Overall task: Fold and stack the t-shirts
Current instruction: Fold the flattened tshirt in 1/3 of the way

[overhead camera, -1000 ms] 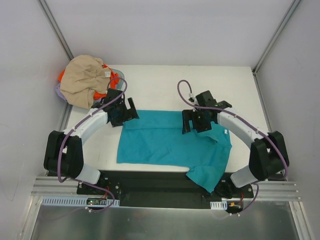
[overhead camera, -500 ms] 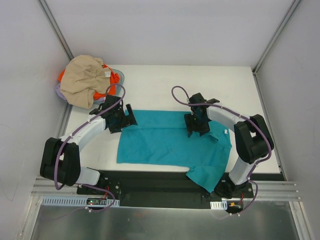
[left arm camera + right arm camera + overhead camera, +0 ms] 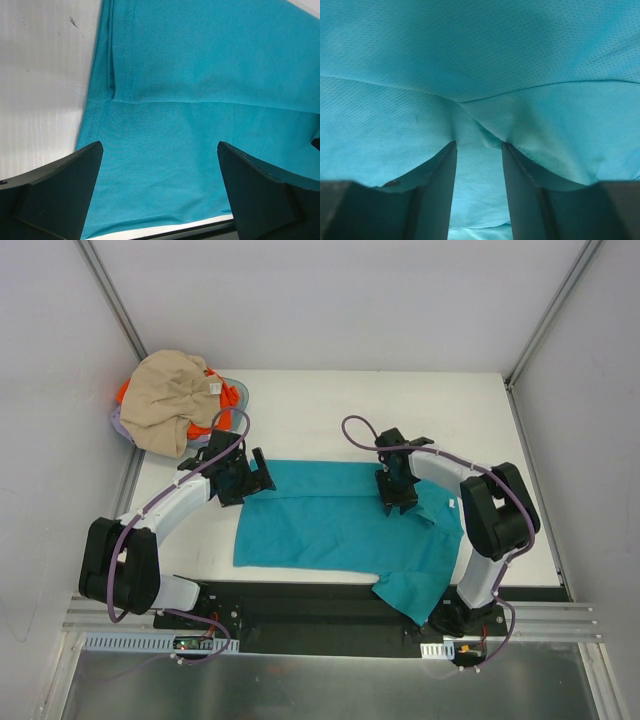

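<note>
A teal-blue t-shirt (image 3: 330,525) lies spread on the white table (image 3: 470,410), its lower right part hanging over the near edge. My left gripper (image 3: 255,475) hovers open over the shirt's left edge; in the left wrist view its fingers (image 3: 60,185) stand wide apart above the cloth (image 3: 200,75). My right gripper (image 3: 397,502) presses down into the shirt's upper right area. In the right wrist view its jaws (image 3: 479,150) stand part-way closed, a ridge of teal cloth (image 3: 480,60) bunching between the tips. A beige t-shirt (image 3: 175,390) lies crumpled over an orange one (image 3: 230,402).
The beige and orange shirts sit in a bluish-lavender basket (image 3: 116,426) at the table's back left corner. Metal frame posts and white walls enclose the table. The black base plate (image 3: 320,605) runs along the near edge under the shirt's hanging part.
The right gripper has come down onto the teal shirt and its jaws have narrowed, gathering cloth. The right arm has folded in closer. The left gripper shifted slightly and stays open.
</note>
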Motion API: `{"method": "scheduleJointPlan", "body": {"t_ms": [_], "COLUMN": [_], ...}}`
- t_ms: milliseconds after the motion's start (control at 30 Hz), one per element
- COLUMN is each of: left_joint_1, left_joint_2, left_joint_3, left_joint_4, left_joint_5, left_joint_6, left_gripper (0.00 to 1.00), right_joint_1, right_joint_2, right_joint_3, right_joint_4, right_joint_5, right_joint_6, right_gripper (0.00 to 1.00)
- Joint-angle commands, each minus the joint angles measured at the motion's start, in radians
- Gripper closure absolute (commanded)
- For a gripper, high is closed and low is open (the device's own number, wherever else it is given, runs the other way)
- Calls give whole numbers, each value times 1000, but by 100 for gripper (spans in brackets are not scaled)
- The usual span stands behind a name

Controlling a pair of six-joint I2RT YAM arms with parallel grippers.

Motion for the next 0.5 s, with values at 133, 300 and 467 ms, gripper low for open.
{"method": "scheduleJointPlan", "body": {"t_ms": [133, 300, 467], "left_joint_1": [-10, -10, -10], "left_joint_2": [-18, -18, -18], "left_joint_3": [-7, -10, -9], "left_joint_4": [-10, -10, -16], "left_joint_5": [5, -4, -6], "left_joint_6": [9, 9, 9], "left_gripper": [1, 1, 1], "right_joint_1": [-1, -1, 0], "right_joint_2": [17, 17, -14], "right_joint_3": [49, 50, 47], "right_joint_4": [-23, -22, -34], "right_joint_5": [51, 58, 58], "right_joint_6": [3, 28, 29], "right_gripper": [73, 86, 99]}}
